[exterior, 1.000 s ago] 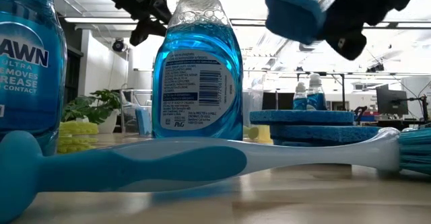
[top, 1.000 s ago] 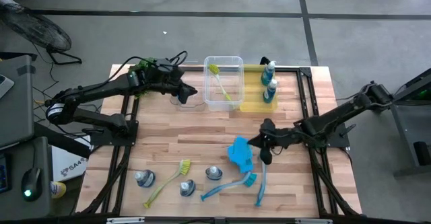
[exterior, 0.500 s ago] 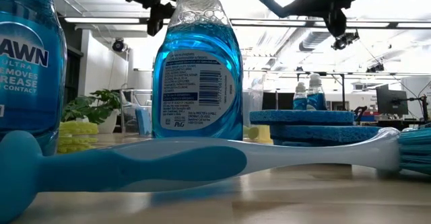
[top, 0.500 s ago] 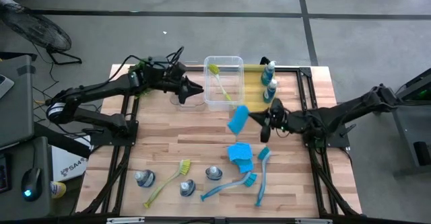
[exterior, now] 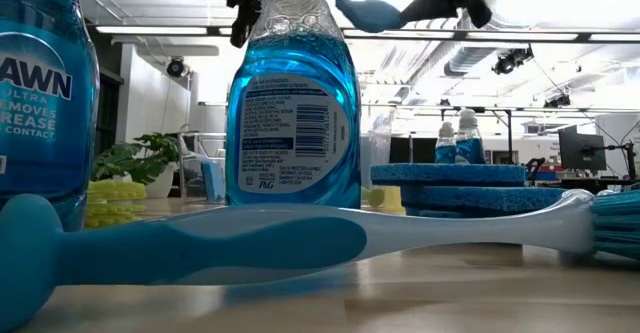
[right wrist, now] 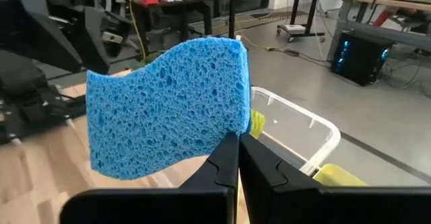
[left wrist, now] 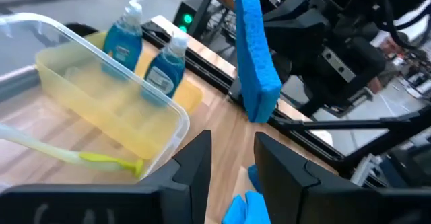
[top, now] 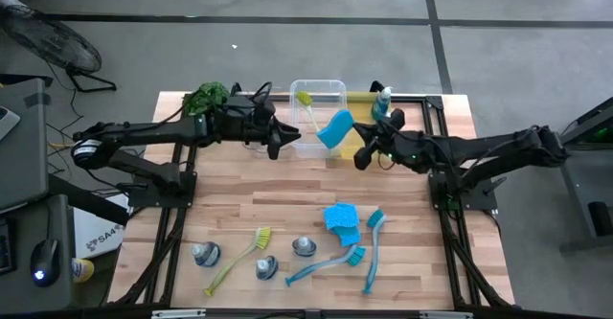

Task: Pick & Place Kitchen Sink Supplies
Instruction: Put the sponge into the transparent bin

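Note:
A blue sponge [top: 335,128] hangs in the air over the near rims of the clear bin [top: 330,87] and the yellow bin [top: 365,148], with my right gripper [top: 356,150] shut on it. My left gripper [top: 279,145] stands open and empty just left of the clear bin, pointing at the sponge [left wrist: 256,62]. A yellow-green brush [top: 308,108] lies in the clear bin. Two blue bottles [top: 384,108] stand in the yellow bin. On the near half of the table lie more sponges [top: 341,219], two blue brushes [top: 373,254], a yellow-green brush [top: 239,257] and three bottles [top: 266,266]. My right gripper pinches the sponge's edge [right wrist: 227,131] between its two fingers [right wrist: 225,160]. The fingers come about level from the table's right. The sponge stands on edge, its broad faces upright, and sticks out past the fingertips, lifted clear of the bins and the table.
A green leafy plant [top: 206,97] stands at the far left, behind my left arm. The two bins stand side by side at the far edge. Bare wood [top: 249,190] lies across the table's middle, between the bins and the things along the near edge.
My right gripper has carried the sponge up from above the sponge pile and toward the table's far edge, to the bins' near rims, and has turned so that the sponge stands upright. My left gripper has swung a little to the right, beside the clear bin.

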Controlling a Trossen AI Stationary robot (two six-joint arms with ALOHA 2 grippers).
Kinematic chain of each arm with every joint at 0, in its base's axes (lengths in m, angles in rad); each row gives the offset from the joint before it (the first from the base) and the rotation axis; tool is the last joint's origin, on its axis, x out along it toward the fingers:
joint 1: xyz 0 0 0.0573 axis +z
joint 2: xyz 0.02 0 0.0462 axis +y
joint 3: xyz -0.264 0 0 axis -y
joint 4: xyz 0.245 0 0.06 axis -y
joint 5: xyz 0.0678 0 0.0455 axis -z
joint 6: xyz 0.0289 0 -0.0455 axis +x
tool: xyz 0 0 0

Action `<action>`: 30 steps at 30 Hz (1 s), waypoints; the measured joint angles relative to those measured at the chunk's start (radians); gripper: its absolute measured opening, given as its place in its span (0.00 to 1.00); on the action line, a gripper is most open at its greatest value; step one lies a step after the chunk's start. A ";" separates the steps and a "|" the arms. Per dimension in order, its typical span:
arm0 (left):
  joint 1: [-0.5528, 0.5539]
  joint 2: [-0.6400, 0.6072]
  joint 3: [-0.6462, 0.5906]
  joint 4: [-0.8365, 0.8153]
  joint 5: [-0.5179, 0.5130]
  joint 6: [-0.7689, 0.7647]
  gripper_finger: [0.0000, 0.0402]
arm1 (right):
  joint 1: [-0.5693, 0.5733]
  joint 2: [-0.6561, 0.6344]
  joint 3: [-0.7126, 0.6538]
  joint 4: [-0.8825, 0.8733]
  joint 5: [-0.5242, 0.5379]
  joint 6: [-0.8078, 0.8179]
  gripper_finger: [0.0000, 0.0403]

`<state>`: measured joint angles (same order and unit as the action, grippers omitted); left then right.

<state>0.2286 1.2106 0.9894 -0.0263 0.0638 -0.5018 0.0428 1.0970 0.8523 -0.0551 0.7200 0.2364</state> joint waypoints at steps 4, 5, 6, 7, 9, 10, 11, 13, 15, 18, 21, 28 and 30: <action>-0.030 0.000 0.000 0.013 -0.072 0.016 0.28 | -0.006 0.060 0.052 -0.015 -0.015 -0.032 0.00; -0.037 0.000 0.000 0.018 -0.080 0.025 0.28 | -0.006 0.078 0.066 -0.019 -0.020 -0.043 0.00; -0.043 0.000 0.000 0.024 -0.089 0.034 0.28 | -0.006 0.098 0.081 -0.021 -0.020 -0.058 0.00; -0.050 0.000 0.000 0.027 -0.097 0.050 0.28 | -0.006 0.115 0.098 -0.027 -0.021 -0.069 0.00; -0.068 0.009 0.001 0.038 -0.106 0.092 0.28 | -0.006 0.152 0.132 -0.048 -0.021 -0.093 0.00; -0.077 0.012 0.001 0.034 -0.109 0.117 0.28 | -0.006 0.169 0.149 -0.062 -0.021 -0.106 0.00; -0.083 0.012 0.000 0.027 -0.108 0.146 0.28 | -0.006 0.186 0.165 -0.080 -0.021 -0.116 0.00; -0.101 0.012 0.000 0.031 -0.110 0.208 0.28 | -0.006 0.217 0.198 -0.107 -0.021 -0.140 0.00; -0.119 0.017 0.001 0.031 -0.135 0.246 0.28 | -0.004 0.241 0.227 -0.131 -0.021 -0.165 0.00; -0.138 0.020 0.000 0.024 -0.175 0.271 0.28 | -0.003 0.265 0.260 -0.170 -0.022 -0.177 0.00; -0.138 0.019 0.000 0.023 -0.180 0.269 0.32 | -0.003 0.267 0.266 -0.184 -0.029 -0.178 0.00; -0.138 0.019 0.000 0.008 -0.175 0.250 0.49 | -0.003 0.264 0.268 -0.159 -0.030 -0.216 0.00; -0.138 0.019 0.000 0.004 -0.176 0.235 0.52 | -0.003 0.264 0.268 -0.138 -0.030 -0.219 0.00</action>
<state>0.0910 1.2297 0.9897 -0.0225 -0.1125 -0.2673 0.0399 1.3613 1.1202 -0.1935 0.6896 0.0175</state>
